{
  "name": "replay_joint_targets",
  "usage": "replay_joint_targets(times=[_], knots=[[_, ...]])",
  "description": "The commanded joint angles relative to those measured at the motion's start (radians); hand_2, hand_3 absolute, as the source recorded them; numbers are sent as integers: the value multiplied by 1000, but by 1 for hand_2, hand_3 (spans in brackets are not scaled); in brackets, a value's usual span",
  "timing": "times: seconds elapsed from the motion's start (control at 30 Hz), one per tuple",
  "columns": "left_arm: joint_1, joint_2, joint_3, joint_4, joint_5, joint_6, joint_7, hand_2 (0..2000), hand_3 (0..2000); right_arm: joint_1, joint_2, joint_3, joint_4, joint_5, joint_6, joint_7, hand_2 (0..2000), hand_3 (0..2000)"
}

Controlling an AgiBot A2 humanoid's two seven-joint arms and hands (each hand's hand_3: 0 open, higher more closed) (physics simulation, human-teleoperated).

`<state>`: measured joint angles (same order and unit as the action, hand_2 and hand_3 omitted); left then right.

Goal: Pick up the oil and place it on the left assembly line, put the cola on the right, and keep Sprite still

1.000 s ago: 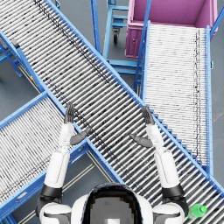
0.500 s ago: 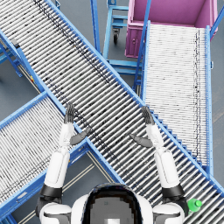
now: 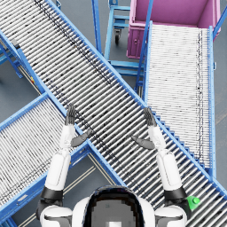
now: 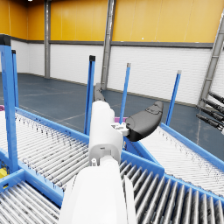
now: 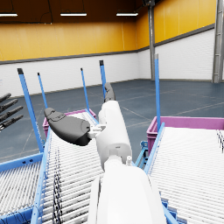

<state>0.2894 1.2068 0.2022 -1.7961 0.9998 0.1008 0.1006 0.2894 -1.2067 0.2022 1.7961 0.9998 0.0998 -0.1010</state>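
Note:
A small green round object [image 3: 193, 201], seen from above, lies on the central diagonal roller conveyor [image 3: 102, 97] at the bottom right, beside my right upper arm. It may be a green bottle top. No oil or cola shows in any view. My left hand [image 3: 73, 128] and right hand [image 3: 146, 131] hover over the central conveyor, fingers spread and empty. The left wrist view shows the left hand [image 4: 140, 122] holding nothing. In the right wrist view the right hand [image 5: 74, 124] is empty too.
A left roller line [image 3: 26, 142] branches off at the lower left. A right roller line [image 3: 177, 80] runs up to a pink bin [image 3: 173, 17]. Blue rails and upright posts [image 4: 89, 94] edge the conveyors. Grey floor lies between them.
The green object has moved up and to the left along the central conveyor, towards my right arm. Both arms and hands have stayed where they were.

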Motion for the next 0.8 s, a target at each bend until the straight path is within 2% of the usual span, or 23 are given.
replay_joint_targets(times=[0.03, 0.8], knots=[[0, 0, 0, 0, 0, 0, 0, 0, 0, 0, 0, 0, 0, 0, 0, 0, 0, 0], [0, 0, 0, 0, 0, 0, 0, 0, 0, 0, 0, 0, 0, 0, 0, 0, 0, 0]])
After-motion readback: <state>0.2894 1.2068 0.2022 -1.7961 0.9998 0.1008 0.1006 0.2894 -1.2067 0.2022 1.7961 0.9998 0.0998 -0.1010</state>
